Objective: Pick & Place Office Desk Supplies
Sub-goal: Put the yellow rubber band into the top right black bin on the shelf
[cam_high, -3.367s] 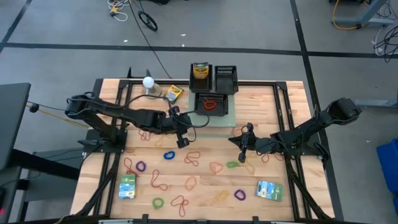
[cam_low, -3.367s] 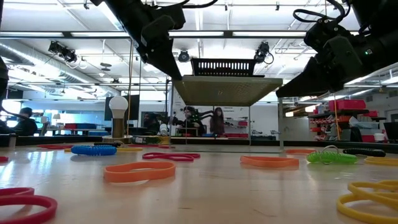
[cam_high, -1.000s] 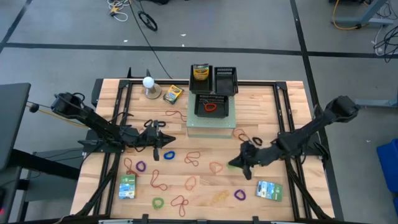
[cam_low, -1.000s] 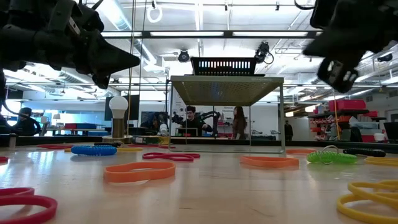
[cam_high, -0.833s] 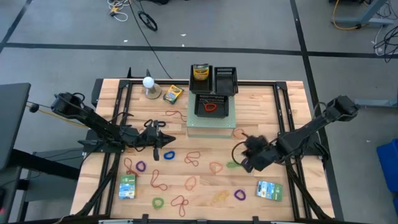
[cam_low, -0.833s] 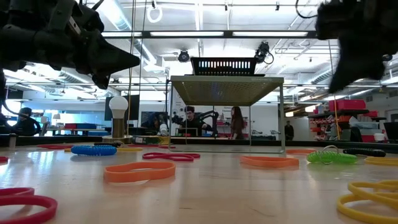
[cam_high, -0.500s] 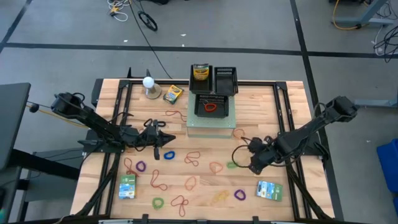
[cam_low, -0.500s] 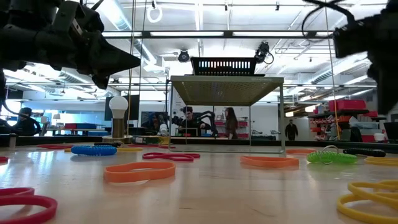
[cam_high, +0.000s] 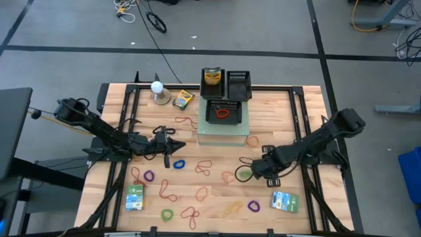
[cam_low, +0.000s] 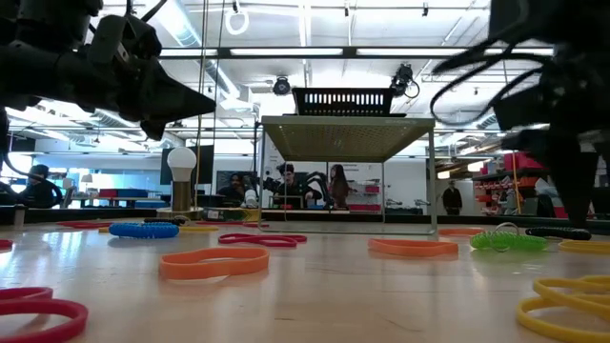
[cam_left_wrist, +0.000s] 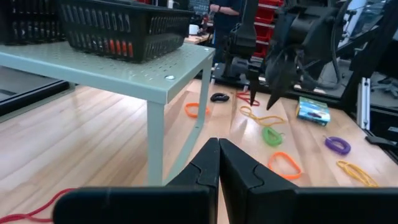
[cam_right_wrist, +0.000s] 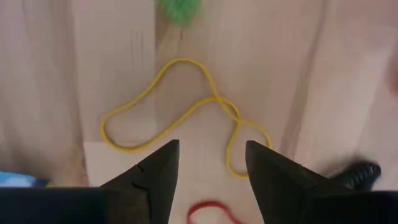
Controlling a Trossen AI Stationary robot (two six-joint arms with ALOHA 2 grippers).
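from above, on the wooden tabletop (cam_high: pixel 276 105), rubber bands of many colours lie scattered across the middle and near side. a black mesh basket (cam_high: pixel 223 110) holding a red coil wristband (cam_high: pixel 223 112) sits on a pale green riser (cam_high: pixel 222 128) at the far middle, with two more black bins behind it, one holding a crayon box (cam_high: pixel 211 76). another crayon box (cam_high: pixel 183 99) lies beside a white ball on a round base (cam_high: pixel 157 89). green-blue-white packets lie at the near left (cam_high: pixel 135 197) and near right (cam_high: pixel 284 201). the left gripper (cam_high: pixel 172 146) waits over the left middle of the tabletop, its fingers together and holding nothing. the right gripper (cam_high: pixel 252 170) is low over the right middle, just beside a green coil wristband (cam_high: pixel 245 174).

at tabletop height, an orange rubber band (cam_low: pixel 213 261), a blue coil wristband and a green one (cam_low: pixel 507 241) lie flat, the riser (cam_low: pixel 346 133) and basket behind them. dark arm parts hang at the upper left and the right edge.

past the left wrist's closed fingers (cam_left_wrist: pixel 208 171), the riser's leg stands close, and the other arm points down over a yellow rubber band (cam_left_wrist: pixel 263 116) farther off, near a green wristband (cam_left_wrist: pixel 272 135) and a packet (cam_left_wrist: pixel 313 110).

past the right wrist's fingers (cam_right_wrist: pixel 160 168), which stand apart and empty, a twisted yellow rubber band (cam_right_wrist: pixel 186 115) lies on the wood between them, a green wristband (cam_right_wrist: pixel 180 10) beyond it.
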